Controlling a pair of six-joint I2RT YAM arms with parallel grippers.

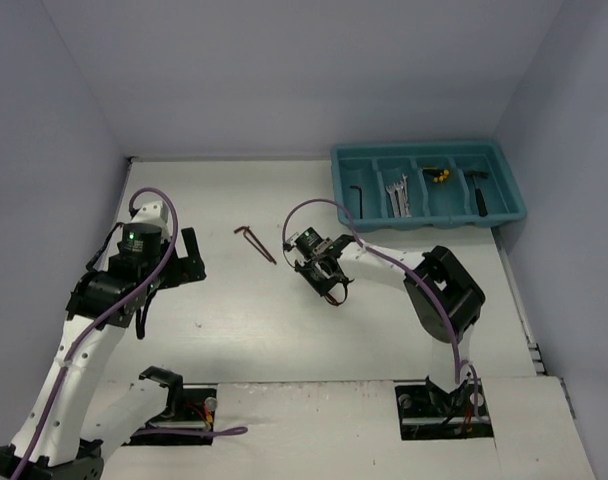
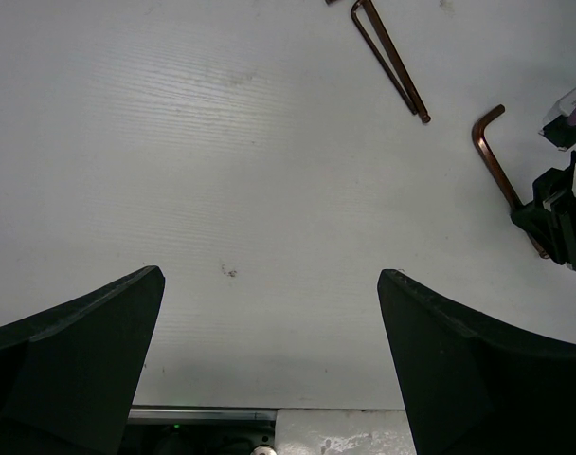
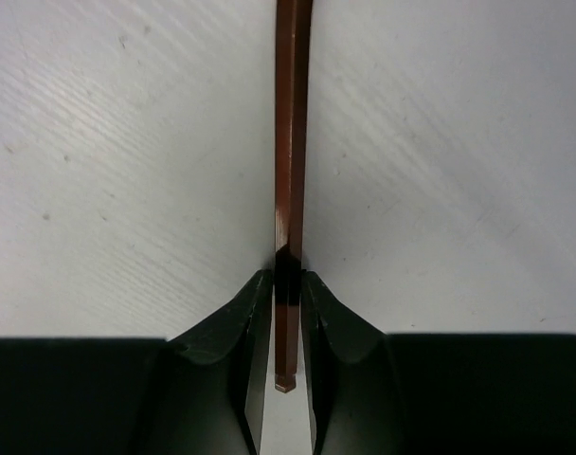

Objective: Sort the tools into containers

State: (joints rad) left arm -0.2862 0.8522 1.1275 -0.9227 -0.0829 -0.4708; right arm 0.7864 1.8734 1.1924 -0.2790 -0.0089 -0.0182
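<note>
My right gripper is shut on the long shaft of a reddish L-shaped hex key, low at the table top; its bent end points away from the jaws. The left wrist view shows this key and the right gripper at the right edge. Two more reddish hex keys lie loose on the table, also in the left wrist view. My left gripper is open and empty above bare table. The teal tray holds a dark hex key, silver wrenches, yellow-and-black pieces and a small hammer, one kind per compartment.
The tray stands at the far right against the back wall. Grey walls close the table on the left, back and right. The arm bases sit at the near edge.
</note>
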